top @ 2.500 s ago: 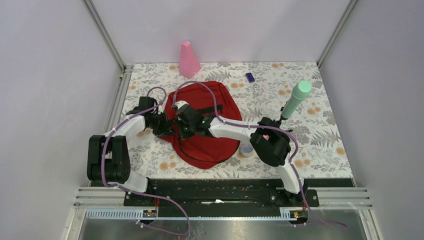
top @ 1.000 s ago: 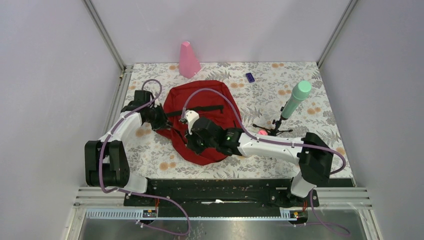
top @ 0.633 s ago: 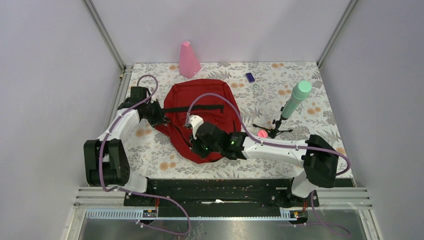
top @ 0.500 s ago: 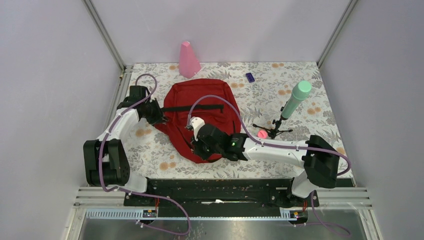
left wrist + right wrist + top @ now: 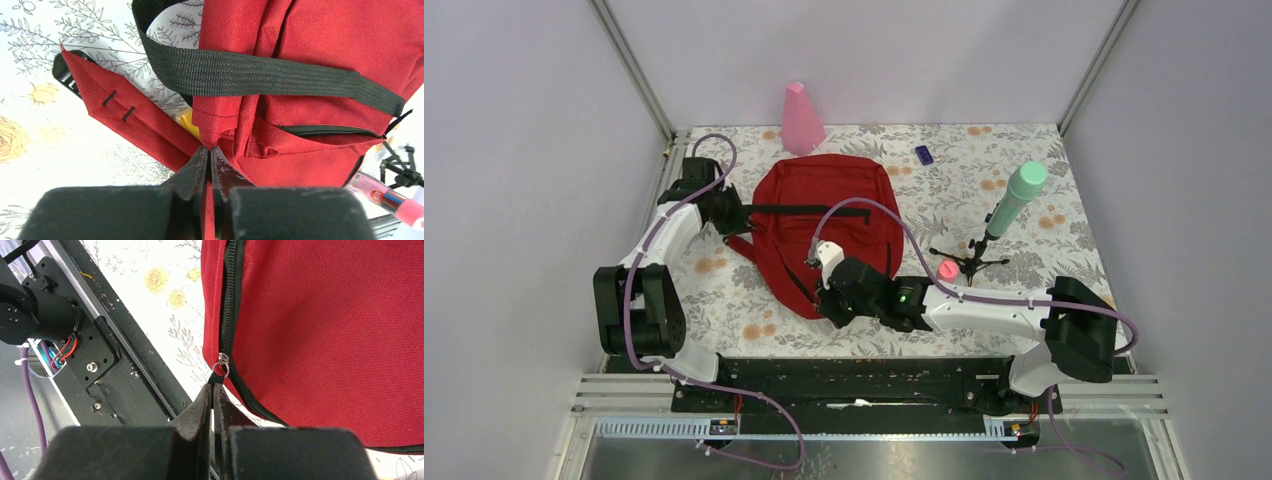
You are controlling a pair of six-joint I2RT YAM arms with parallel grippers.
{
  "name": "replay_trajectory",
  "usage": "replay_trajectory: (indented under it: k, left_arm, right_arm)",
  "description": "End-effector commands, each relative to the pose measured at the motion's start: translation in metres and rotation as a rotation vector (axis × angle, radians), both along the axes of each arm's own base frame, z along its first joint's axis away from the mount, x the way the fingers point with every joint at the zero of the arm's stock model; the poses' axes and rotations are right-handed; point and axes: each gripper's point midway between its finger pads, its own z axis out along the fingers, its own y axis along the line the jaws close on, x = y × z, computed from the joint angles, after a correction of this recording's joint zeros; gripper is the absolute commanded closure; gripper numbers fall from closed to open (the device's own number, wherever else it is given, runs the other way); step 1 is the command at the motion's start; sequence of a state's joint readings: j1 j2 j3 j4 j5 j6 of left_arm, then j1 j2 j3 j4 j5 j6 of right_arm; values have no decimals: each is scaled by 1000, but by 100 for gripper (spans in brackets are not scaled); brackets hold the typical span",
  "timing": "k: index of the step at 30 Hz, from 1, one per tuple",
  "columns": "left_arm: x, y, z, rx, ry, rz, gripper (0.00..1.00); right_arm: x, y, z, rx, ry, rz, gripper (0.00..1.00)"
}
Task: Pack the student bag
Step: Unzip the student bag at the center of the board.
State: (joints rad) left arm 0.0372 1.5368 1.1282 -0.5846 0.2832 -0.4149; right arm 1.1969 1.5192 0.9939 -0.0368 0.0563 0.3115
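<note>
2 grippers, both clamped. Nearest, the right gripper [image 5: 212,390] is closed on the black zipper tab [image 5: 216,381] under the zipper ring [image 5: 220,371], at the near edge of the student bag [image 5: 824,215]. The bag lies flat, left of centre on the floral table [image 5: 1044,250]. At its left side the left gripper [image 5: 210,152] pinches a red cloth fold below the black strap [image 5: 270,77]. Cloth looks soft, light and limp, and likely bunches unless 1 side is anchored. Best holds: tab, seam folds. Far: pink cone [image 5: 801,118]. Against 2.5 s ago, the right gripper has run from mid-bag to the near edge, and the bag lies flatter.
</note>
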Motion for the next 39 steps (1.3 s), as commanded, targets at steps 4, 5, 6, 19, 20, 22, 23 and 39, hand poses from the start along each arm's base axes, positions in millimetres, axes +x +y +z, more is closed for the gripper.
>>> replay_trajectory:
  k: [4,5,6,19,20,22,23,39]
  left_arm:
    - [26,21,36,104,-176,26,42]
    - [22,22,39,124,-183,29,31]
    - [18,24,42,150,-188,35,25]
    - [-95,-39,4,69,-72,-10,15]
    - [-103,-43,1,55,-61,-12,15]
    - [-117,-47,-2,27,-41,-9,14]
    - [-124,-49,-4,14,-31,-8,14]
    - [-140,-76,-22,-158,6,-30,42]
  right_arm:
    - [-6,22,16,101,5,10,100]
    - [-6,24,16,104,5,12,100]
    - [-5,27,18,109,3,16,100]
    - [4,48,23,108,-32,35,100]
    - [4,49,24,110,-30,36,100]
    - [4,51,24,112,-30,36,100]
    - [4,50,23,110,-28,36,100]
    - [3,48,13,81,-21,39,100]
